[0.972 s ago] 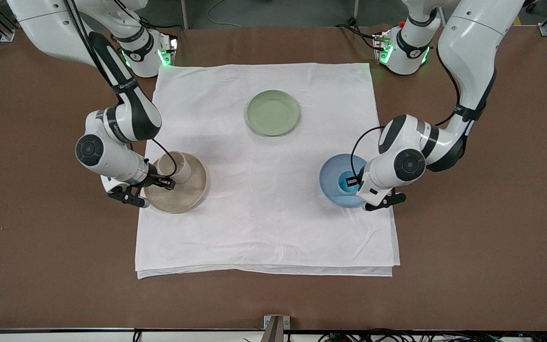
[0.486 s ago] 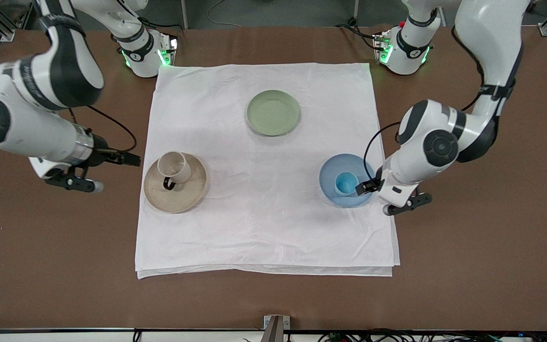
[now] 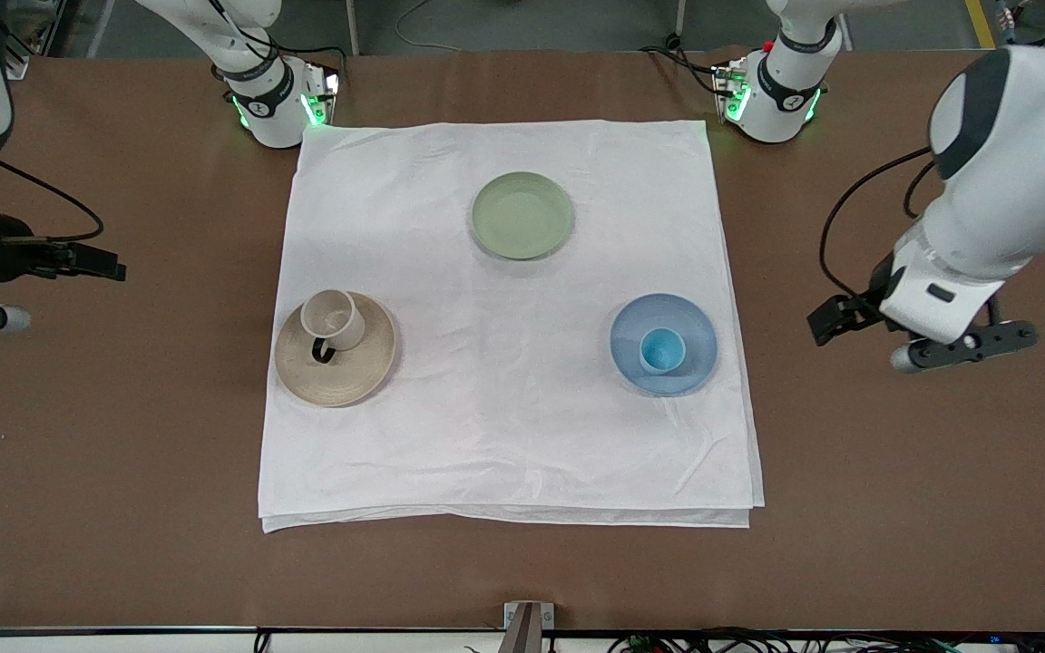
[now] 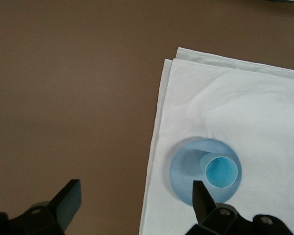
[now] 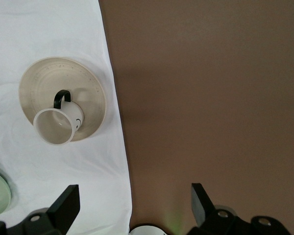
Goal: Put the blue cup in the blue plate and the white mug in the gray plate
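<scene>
The blue cup (image 3: 662, 349) stands upright in the blue plate (image 3: 700, 328) on the white cloth. The white mug (image 3: 332, 316) stands on the gray plate (image 3: 352, 379), a beige-tan one, with its black handle toward the front camera. My left gripper (image 3: 831, 317) is open and empty, up over the bare table off the cloth's edge at the left arm's end. Its wrist view shows the gripper (image 4: 136, 200), the cup (image 4: 221, 171) and the plate (image 4: 185, 171). My right gripper (image 3: 101, 268) is open and empty over the bare table at the right arm's end. Its wrist view shows the gripper (image 5: 133, 200), the mug (image 5: 53, 127) and the plate (image 5: 85, 85).
A pale green plate (image 3: 522, 215) lies empty on the white cloth (image 3: 504, 426), farther from the front camera than the other two plates. The brown table (image 3: 894, 472) surrounds the cloth. The two arm bases (image 3: 273, 100) stand along the back edge.
Both grippers have let go and drawn back and up, away from the plates, out over the bare table at their own ends. Cup and mug stay on their plates.
</scene>
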You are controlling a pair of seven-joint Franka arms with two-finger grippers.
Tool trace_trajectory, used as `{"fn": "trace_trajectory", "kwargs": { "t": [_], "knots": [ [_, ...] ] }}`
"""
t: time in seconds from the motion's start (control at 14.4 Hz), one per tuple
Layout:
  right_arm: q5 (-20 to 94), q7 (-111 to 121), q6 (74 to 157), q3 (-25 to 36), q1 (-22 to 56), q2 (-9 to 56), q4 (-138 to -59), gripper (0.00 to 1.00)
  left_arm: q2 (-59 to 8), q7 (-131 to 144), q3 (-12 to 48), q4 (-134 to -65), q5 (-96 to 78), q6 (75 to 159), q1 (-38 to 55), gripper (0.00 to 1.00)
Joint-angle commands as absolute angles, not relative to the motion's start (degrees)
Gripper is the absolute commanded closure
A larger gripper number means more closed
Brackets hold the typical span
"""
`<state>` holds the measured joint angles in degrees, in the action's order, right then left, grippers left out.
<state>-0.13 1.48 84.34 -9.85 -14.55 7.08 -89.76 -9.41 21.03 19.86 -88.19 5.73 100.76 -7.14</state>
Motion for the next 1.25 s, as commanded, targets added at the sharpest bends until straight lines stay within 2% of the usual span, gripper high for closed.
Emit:
{"fn": "trace_trajectory", "kwargs": {
  "t": [0.0,0.14,0.56,0.69,0.76,0.9,0.97,1.18],
  "knots": [
    [-3.1,2.5,78.6,-11.0,-16.0,6.7,-83.1,0.00,-5.6,14.5,21.2,-87.9,6.5,97.1,-9.9,0.00],
    [-4.7,2.4,76.7,-11.0,-15.5,7.3,-79.9,0.00,-2.9,11.7,19.6,-88.1,6.2,93.8,-9.5,0.00],
    [-0.6,1.8,75.4,-11.6,-15.0,7.2,-80.3,0.00,3.4,6.2,6.0,-89.1,2.8,85.3,0.2,0.00],
    [1.1,1.8,75.6,-10.9,-14.5,6.3,-81.9,0.00,4.3,6.2,5.3,-89.2,2.5,85.3,0.8,0.00],
    [1.1,1.8,75.5,-9.2,-11.6,5.2,-82.8,0.00,4.3,6.2,5.4,-88.9,2.5,85.3,0.8,0.00],
    [1.1,1.8,75.7,1.1,-2.5,2.3,-85.2,0.00,3.5,5.8,5.4,-88.6,2.4,85.3,0.8,0.00],
    [1.1,1.8,75.8,4.2,0.3,0.5,-87.0,0.00,3.1,5.8,5.4,-88.2,2.3,85.3,0.9,0.00],
    [1.0,1.9,78.2,4.7,0.8,-7.2,-94.0,0.00,2.5,5.7,5.7,-88.2,2.1,85.3,1.1,0.00]
  ]
}}
